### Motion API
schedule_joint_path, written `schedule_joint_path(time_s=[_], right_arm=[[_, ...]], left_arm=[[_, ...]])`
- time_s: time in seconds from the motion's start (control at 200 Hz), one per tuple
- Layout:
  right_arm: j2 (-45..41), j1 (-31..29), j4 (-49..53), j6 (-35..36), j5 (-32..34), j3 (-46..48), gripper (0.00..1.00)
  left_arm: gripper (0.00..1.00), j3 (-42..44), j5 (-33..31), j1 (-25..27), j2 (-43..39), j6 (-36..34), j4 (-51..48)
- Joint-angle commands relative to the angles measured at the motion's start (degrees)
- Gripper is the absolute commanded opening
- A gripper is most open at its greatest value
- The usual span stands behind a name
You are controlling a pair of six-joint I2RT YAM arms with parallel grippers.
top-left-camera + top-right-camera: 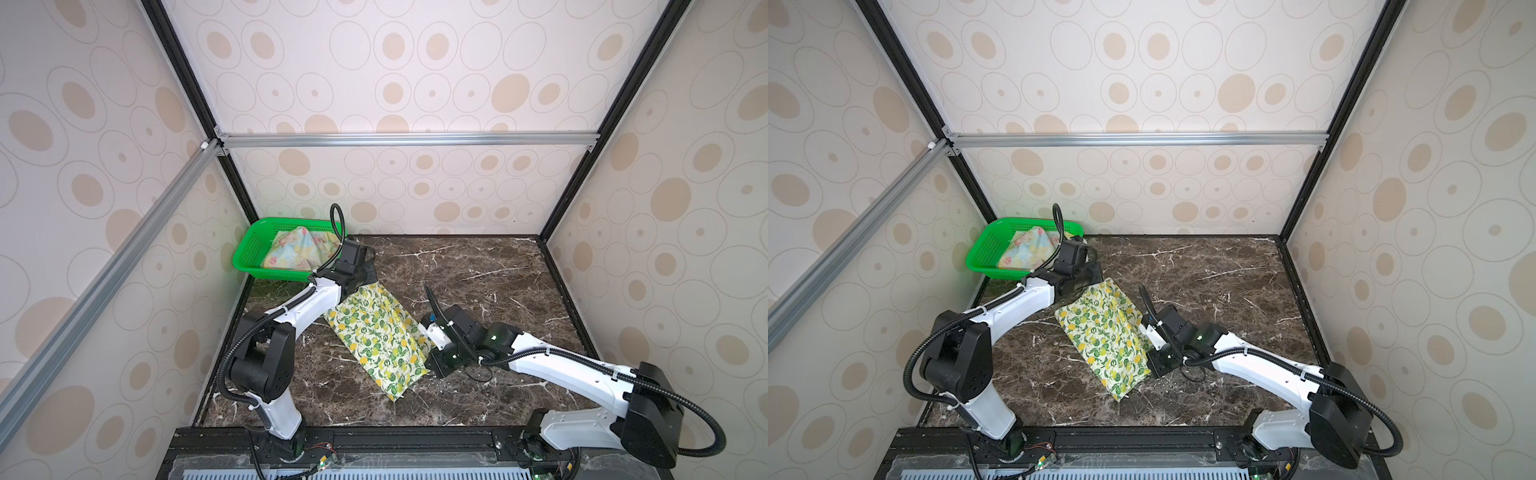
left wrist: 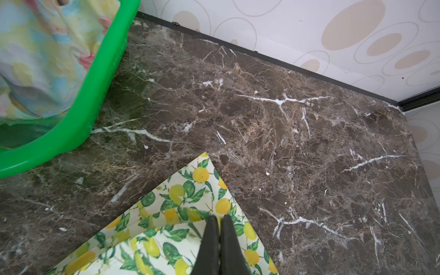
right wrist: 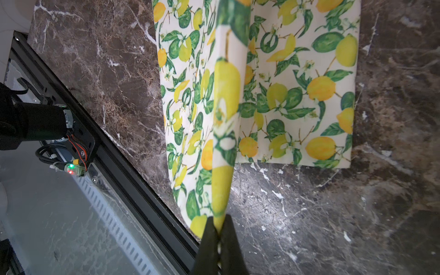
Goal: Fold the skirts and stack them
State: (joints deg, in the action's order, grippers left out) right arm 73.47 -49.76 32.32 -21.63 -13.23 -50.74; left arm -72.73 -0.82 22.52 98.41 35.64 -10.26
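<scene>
The white lemon-print skirt (image 1: 374, 336) (image 1: 1104, 336) lies partly folded in the middle of the dark marble table. My left gripper (image 2: 219, 217) is shut on its far corner, close to the basket, and a sliver of cloth shows between the fingertips. My right gripper (image 3: 220, 222) is shut on the skirt's right-hand edge and holds a strip of the lemon-print skirt (image 3: 226, 107) up off the table. The pastel skirt with pink flowers (image 1: 297, 249) (image 2: 42, 59) sits crumpled in the basket.
The green perforated basket (image 1: 249, 253) (image 2: 95, 95) stands in the back left corner against the walls. A black frame rail (image 3: 133, 171) runs along the table's front edge, near the skirt's near end. Bare marble (image 1: 478, 270) lies to the right.
</scene>
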Motion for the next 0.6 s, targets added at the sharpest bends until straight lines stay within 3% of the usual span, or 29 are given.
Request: schedule_joint_path(time_s=[0.0, 0.595], right_arm=[[-0.9, 0.5, 3.3, 0.1, 1.0, 0.3, 0.00], [1.7, 0.9, 8.0, 4.7, 7.4, -6.0, 0.00]], left_arm=[[0.00, -3.6, -1.4, -0.1, 0.6, -0.7, 2.8], [0.00, -4.6, -5.8, 0.0, 2.3, -1.1, 3.6]])
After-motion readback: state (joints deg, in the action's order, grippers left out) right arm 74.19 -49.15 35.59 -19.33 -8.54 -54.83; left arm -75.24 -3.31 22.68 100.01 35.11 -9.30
